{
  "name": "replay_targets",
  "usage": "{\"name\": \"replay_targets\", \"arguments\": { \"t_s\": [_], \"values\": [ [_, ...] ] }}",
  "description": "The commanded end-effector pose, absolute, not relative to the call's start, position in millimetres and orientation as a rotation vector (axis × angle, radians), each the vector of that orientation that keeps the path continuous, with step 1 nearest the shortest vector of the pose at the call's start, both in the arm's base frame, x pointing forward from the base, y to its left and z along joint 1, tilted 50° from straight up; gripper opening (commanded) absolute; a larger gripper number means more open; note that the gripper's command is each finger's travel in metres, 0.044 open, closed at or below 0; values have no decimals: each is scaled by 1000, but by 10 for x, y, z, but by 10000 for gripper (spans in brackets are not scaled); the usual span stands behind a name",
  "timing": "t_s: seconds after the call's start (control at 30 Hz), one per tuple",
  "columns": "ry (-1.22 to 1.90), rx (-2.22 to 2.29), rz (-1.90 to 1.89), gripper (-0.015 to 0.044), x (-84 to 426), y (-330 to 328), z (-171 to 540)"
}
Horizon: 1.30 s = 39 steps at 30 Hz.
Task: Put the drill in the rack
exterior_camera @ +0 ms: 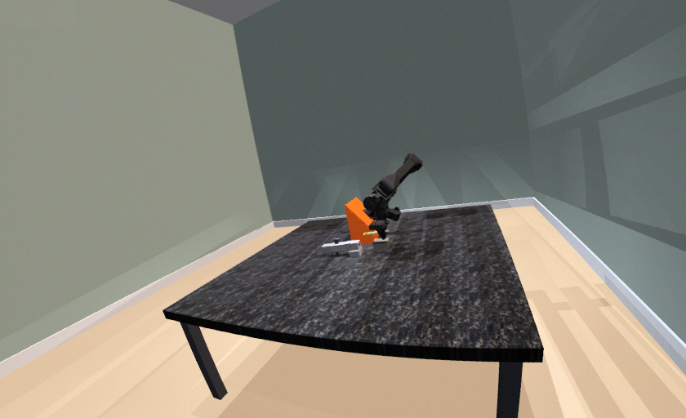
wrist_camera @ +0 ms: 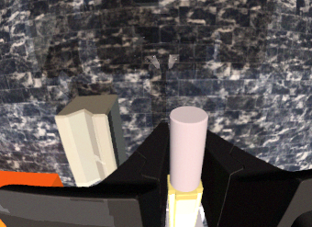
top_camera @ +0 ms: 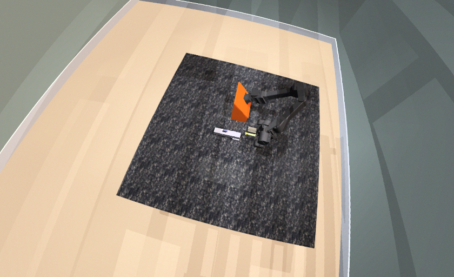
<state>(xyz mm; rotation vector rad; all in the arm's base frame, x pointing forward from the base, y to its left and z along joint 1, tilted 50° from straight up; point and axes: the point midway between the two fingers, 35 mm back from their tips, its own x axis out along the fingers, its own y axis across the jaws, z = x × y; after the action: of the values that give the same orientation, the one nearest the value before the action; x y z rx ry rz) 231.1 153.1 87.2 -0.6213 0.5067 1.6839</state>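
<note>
The drill is a yellow bit [top_camera: 250, 133] [exterior_camera: 370, 233] with a round pale pink shank [wrist_camera: 188, 148]. My gripper [exterior_camera: 383, 235] [wrist_camera: 175, 129] is shut on it and holds it level above the table. In the top view the fingers are hidden under the wrist. The white block [top_camera: 231, 133] [exterior_camera: 346, 247] lies left of the drill's yellow end, with a gap between them. The small dark key [top_camera: 224, 130] [exterior_camera: 336, 240] is on its top. The beige grooved rack [top_camera: 252, 129] [exterior_camera: 381, 243] [wrist_camera: 87, 143] stands beside and below the drill, left of my fingers in the wrist view.
An orange wedge [top_camera: 241, 105] [exterior_camera: 358, 223] [wrist_camera: 27, 179] stands behind the rack and the white block, with the arm's base end against it. The dark speckled table [top_camera: 194, 185] [exterior_camera: 412, 312] bears everything.
</note>
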Motion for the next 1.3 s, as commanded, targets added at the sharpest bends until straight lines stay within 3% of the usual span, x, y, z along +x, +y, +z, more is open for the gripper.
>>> {"name": "replay_targets", "arguments": {
  "t_s": [0.0,1.27],
  "values": [
    [512,-617,1685,0,2237,1535,874],
    [514,-614,1686,0,1645,1601,881]
  ]
}}
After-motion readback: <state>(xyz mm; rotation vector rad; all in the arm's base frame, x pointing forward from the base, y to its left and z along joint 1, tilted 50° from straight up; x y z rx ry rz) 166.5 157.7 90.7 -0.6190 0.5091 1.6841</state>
